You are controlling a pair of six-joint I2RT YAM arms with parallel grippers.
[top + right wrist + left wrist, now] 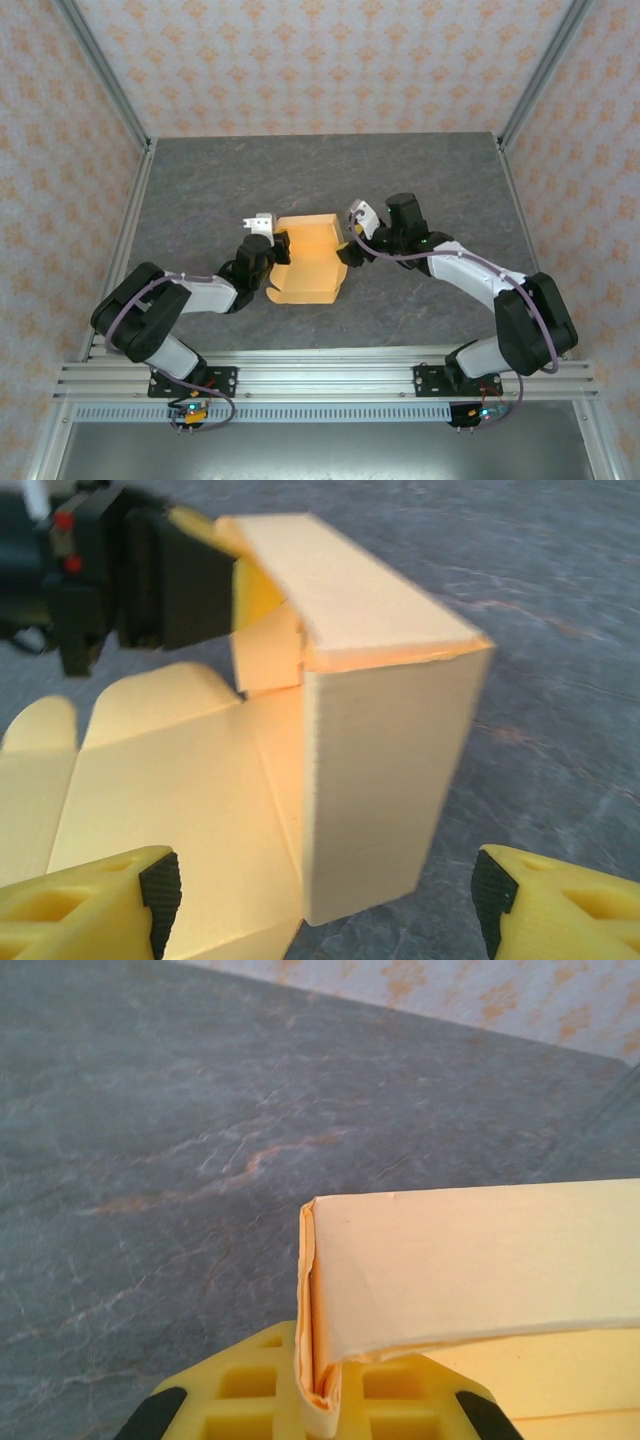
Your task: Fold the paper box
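The grey, stone-patterned worktop [300, 170] carries one thing, the paper box [308, 262]. It sits at the middle of the overhead frame, between the two arms.

The box is partly folded. In the right wrist view a tall side wall stands upright with a panel bent over its top, making one raised end. The rest of the sheet, with rounded flaps at the left of that frame, lies flat on the worktop. By my reading one end is shaped, and the other walls and flaps are left to raise and tuck.

The left tool [266, 232] is pinched narrow on a doubled cardboard edge at the box's left side, seen at the bottom centre of its own view. The right tool [350, 243] stands wide, its fingers [90, 900] either side of the upright wall, gripping nothing.
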